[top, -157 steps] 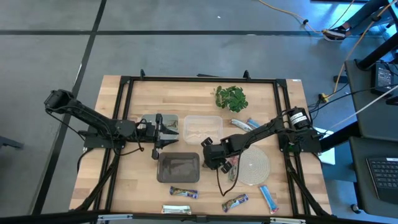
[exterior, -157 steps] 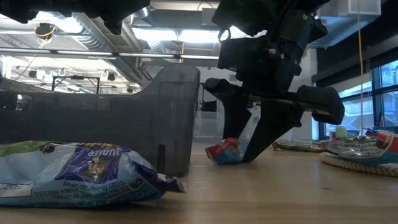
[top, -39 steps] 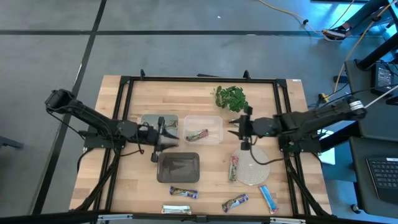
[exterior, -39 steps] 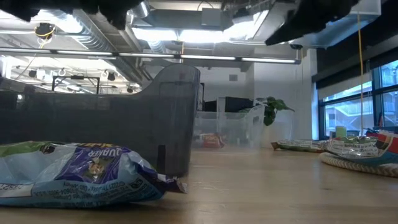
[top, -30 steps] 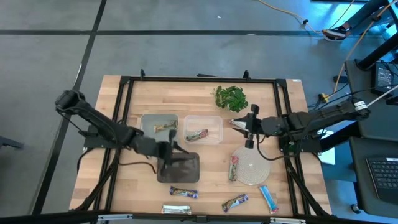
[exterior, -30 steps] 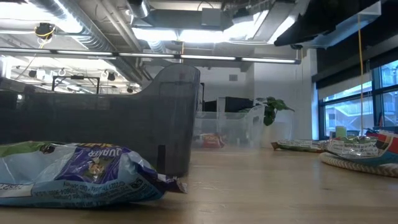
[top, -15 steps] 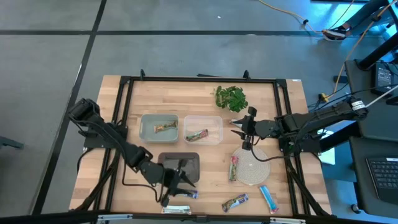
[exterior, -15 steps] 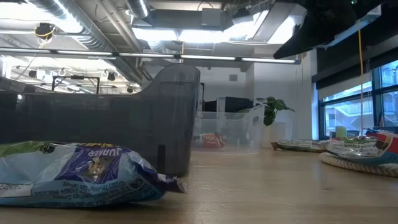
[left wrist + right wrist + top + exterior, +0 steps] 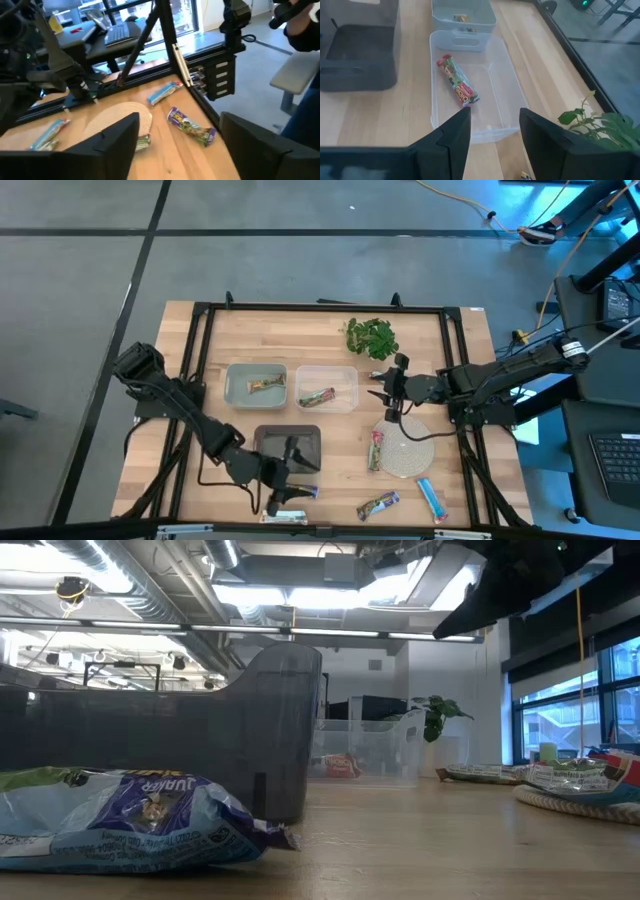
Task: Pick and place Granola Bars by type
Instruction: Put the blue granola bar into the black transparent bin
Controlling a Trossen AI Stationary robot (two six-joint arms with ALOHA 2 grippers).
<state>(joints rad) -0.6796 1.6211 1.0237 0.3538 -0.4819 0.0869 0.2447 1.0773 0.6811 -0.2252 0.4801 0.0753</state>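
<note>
Granola bars lie scattered. A blue one (image 9: 297, 492) and a silver-yellow one (image 9: 283, 517) are near the front edge, and two more (image 9: 378, 505) (image 9: 432, 498) lie to the right. A green-and-red bar (image 9: 377, 448) rests at the woven mat's (image 9: 408, 448) left rim. One bar (image 9: 262, 384) lies in the grey-green bin (image 9: 240, 392), and a green-and-red one (image 9: 457, 80) in the clear bin (image 9: 507, 80). My left gripper (image 9: 296, 471) hovers open well above the front blue bar and holds nothing. My right gripper (image 9: 495, 132) is open and empty, right of the clear bin.
A dark bin (image 9: 288, 448) stands in front of the other two bins, right beside my left gripper. A leafy green bunch (image 9: 372, 337) sits at the far side. A black frame (image 9: 196, 360) runs around the table. Bare wood shows at the near left.
My left arm has swung from over the grey-green bin toward the table's near edge. It is still moving, well above the blue bar there. The bins have stayed where they were, but a green-and-red bar has gone from my right gripper into the clear bin.
</note>
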